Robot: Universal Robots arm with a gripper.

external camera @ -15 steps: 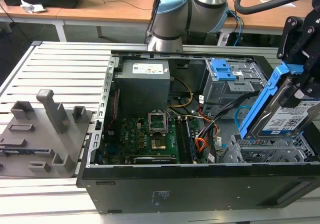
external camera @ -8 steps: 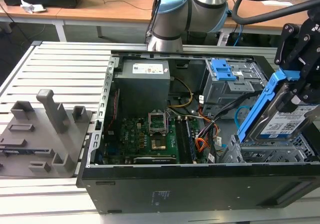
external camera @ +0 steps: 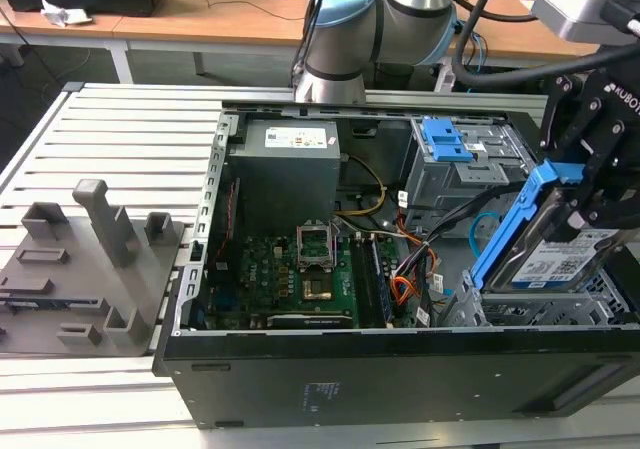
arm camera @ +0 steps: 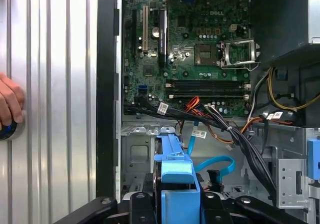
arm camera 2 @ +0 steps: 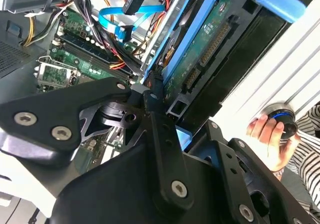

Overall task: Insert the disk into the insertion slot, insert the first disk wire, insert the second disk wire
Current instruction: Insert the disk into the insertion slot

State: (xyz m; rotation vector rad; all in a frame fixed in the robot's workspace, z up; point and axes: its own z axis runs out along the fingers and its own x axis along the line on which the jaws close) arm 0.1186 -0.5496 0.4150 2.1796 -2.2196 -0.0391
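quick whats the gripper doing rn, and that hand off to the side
gripper: shut on the disk, held tilted over the insertion slot
person's hand: resting on a round blue-ringed button

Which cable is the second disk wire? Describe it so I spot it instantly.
Inside the open computer case, go from the green motherboard toward the blue-framed disk held in the jaws. Beside it loops the second disk wire, a flat glossy cable. It is the only light blue cable; its neighbours are black bundles and orange-red wires.
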